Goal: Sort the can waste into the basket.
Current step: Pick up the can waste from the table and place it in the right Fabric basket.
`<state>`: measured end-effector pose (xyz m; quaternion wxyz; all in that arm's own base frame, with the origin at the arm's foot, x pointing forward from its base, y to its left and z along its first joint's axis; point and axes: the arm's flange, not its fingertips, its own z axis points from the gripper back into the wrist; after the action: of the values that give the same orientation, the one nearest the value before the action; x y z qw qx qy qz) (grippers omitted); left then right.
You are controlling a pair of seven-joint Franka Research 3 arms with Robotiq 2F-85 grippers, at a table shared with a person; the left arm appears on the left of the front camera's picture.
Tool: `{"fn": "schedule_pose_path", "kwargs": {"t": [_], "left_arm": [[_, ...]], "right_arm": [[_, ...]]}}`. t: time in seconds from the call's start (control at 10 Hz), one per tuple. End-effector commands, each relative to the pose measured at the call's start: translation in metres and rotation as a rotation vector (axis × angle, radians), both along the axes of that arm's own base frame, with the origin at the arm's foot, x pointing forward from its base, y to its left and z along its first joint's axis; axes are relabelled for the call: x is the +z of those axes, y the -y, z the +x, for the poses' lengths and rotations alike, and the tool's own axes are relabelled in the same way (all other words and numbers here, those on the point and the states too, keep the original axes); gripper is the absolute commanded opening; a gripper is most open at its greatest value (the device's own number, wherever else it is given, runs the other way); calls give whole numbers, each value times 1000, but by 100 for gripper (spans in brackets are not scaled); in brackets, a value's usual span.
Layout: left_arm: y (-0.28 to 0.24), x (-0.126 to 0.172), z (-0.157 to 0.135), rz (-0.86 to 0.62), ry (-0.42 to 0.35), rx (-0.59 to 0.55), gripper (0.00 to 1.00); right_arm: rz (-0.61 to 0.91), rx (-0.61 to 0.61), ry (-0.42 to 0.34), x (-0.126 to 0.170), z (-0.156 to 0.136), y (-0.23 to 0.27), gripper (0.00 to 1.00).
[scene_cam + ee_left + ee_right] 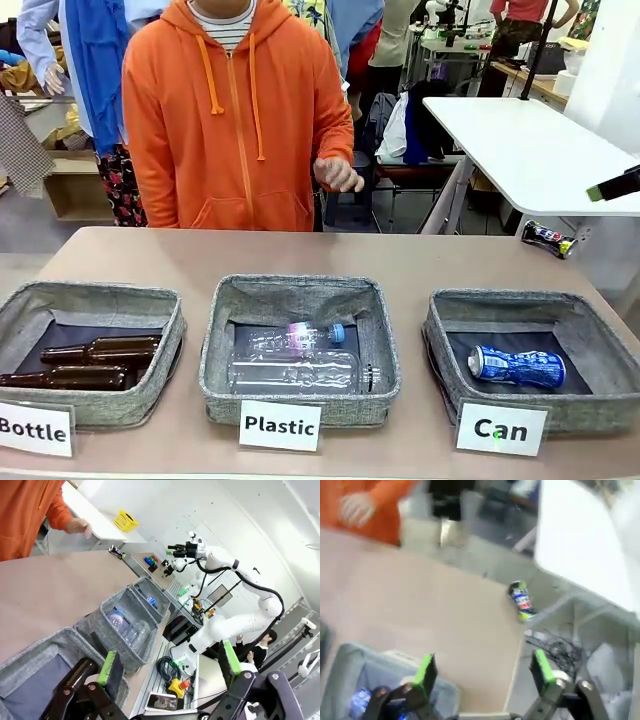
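Note:
A dented blue can lies on its side in the grey basket behind the white "Can" card. A second small dark printed can lies on the table's far right corner; the right wrist view has it ahead as the can. My right gripper is open and holds nothing, hanging above the table just past the basket's rim. One of its fingers enters at the front view's right edge. My left gripper is open and holds nothing, high over the left end of the table.
The middle basket, labelled "Plastic", holds clear bottles. The left one, labelled "Bottle", holds brown glass bottles. A person in an orange hoodie stands at the far side with one hand raised. A white table stands beyond the right corner.

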<state>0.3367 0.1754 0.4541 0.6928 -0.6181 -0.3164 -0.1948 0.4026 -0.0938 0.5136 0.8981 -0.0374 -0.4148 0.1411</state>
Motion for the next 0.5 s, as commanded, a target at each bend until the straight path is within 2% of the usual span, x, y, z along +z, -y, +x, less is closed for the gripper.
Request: {"fn": "schedule_pose_path", "kwargs": {"t": [0.0,0.2,0.3,0.4], "left_arm": [[0,1,-3,8,-4,-2,100],[0,1,-3,8,-4,-2,100],[0,1,-3,8,-4,-2,100],[0,1,-3,8,-4,-2,100]], "right_arm": [[2,107,-56,2,14,-10,100],[2,107,-56,2,14,-10,100],[4,24,-21,-4,0,-6,100],[-70,93,-152,-9,26,-11,100]]}}
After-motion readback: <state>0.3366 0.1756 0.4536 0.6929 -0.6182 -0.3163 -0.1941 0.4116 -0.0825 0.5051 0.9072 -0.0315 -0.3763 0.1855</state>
